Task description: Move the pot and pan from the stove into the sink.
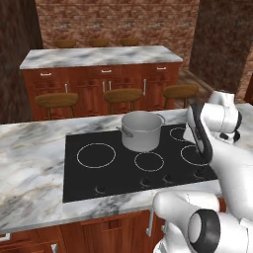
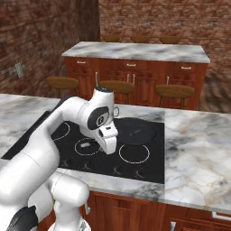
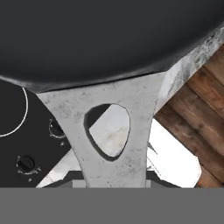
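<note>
The grey metal pot [image 1: 142, 129] stands upright on the black stove [image 1: 89, 183] at a rear burner. The dark shallow pan [image 2: 137, 131] is held up in the air over the stove, well clear of the glass. In the hand view the pan's bowl [image 3: 109, 35] spans the top, and its grey handle [image 3: 114, 98], pierced by a hole, runs down into my gripper [image 3: 112, 177]. My gripper [image 2: 109, 146] is shut on that handle at the pan's near-left side. The sink is out of view.
Marble counter [image 1: 29, 163] surrounds the stove, with touch knobs [image 1: 146, 182] along its front edge. Behind it stand three wooden stools [image 1: 122, 95] and a marble-topped island [image 1: 99, 57]. My arm's forearm [image 1: 217, 123] hangs over the stove's right side.
</note>
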